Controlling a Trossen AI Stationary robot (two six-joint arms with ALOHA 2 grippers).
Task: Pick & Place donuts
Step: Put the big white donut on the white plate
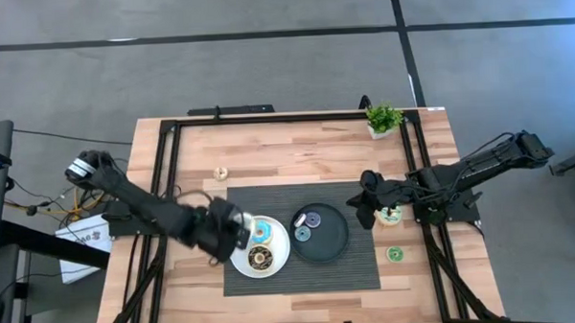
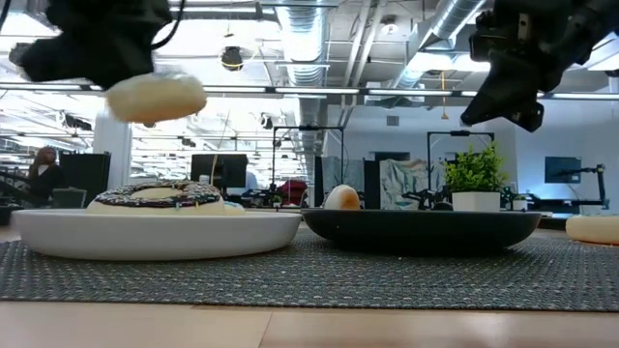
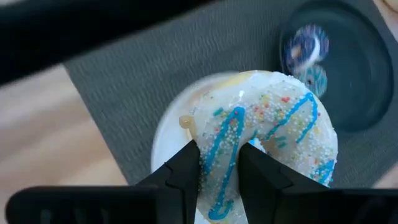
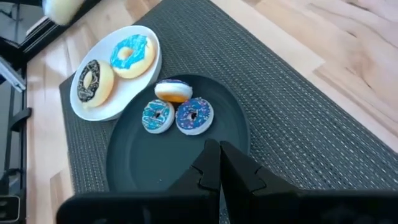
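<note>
The left claw grips a white-iced donut striped with blue icing and coloured sprinkles, one dark finger outside the ring and the other through its hole. Beneath it lies the white plate on a grey woven mat, with bare wooden counter beside. Farther off, the black plate holds three small donuts, blurred.

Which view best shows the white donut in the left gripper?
Left wrist view: the white donut, with blue drizzle and sprinkles, fills the frame, the left gripper pinching its ring. The low view shows it from the side, lifted above the white plate. High and right wrist views barely show it.
</note>
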